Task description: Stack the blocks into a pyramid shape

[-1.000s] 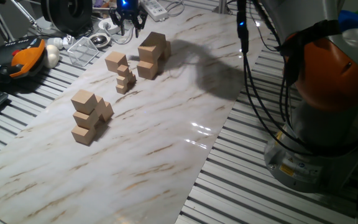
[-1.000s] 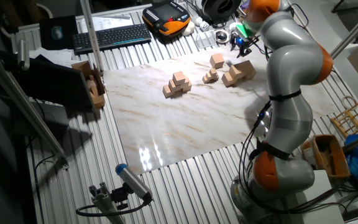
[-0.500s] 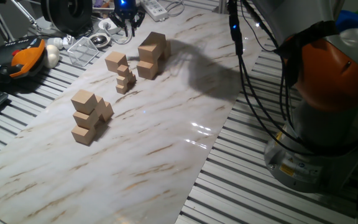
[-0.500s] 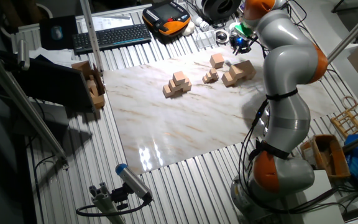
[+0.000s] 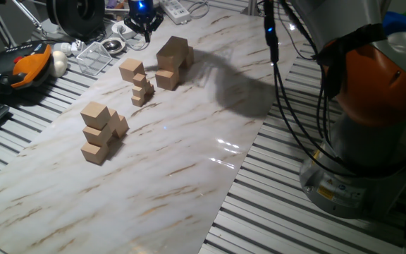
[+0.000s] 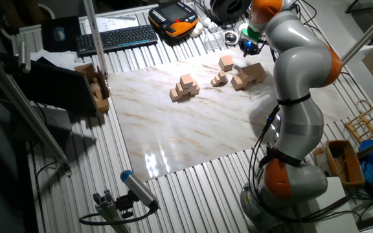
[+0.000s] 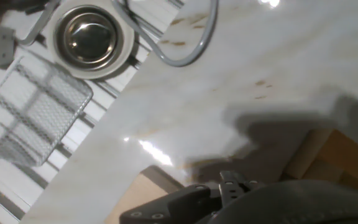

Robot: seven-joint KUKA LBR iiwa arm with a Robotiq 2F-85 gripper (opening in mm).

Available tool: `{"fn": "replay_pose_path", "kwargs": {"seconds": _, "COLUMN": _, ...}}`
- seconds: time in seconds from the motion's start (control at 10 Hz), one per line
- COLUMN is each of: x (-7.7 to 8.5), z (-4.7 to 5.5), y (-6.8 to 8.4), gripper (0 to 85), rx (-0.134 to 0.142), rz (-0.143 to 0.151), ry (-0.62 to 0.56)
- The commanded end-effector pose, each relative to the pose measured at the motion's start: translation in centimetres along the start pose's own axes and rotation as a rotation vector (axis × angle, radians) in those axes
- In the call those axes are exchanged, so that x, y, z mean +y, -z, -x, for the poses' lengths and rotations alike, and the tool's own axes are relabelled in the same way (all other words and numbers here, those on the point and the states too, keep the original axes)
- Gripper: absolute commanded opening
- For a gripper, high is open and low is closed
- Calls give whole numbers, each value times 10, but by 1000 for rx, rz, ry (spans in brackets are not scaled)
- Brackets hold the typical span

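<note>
Blocks (image 5: 172, 60) form a stack at twelve o'clock on the marble worktop (image 5: 189, 155), a second pile (image 5: 99, 132) sits at nine. Hand (image 5: 143, 21) hovers beyond them, its grip shut.

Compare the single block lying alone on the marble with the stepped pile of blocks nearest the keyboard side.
The single block lies alone, one cube high; the stepped pile is several cubes, stacked about three levels high. The single block sits close to the gripper; the pile sits farther away. Both are plain light-tan wood on the marble sheet.
</note>
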State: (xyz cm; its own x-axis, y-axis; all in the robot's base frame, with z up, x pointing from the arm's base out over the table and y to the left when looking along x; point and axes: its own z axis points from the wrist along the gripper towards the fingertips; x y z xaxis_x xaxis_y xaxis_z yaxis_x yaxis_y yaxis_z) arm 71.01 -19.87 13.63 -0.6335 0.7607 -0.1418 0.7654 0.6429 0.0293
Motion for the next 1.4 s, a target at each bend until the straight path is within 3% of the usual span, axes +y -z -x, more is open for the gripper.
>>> {"fn": "replay_pose_path", "kwargs": {"seconds": 0.0, "x": 1, "z": -1, "y": 0, "gripper": 0, "rx": 33, "rz": 179, "ry": 1191}}
{"fn": "replay_pose_path", "kwargs": {"seconds": 1.1, "x": 1, "z": -1, "y": -2, "gripper": 0, "rx": 54, "rz": 202, "ry": 1180}}
{"fn": "replay_pose_path", "kwargs": {"seconds": 1.3, "x": 1, "z": 0, "y": -2, "gripper": 0, "rx": 46, "rz": 204, "ry": 1179}}
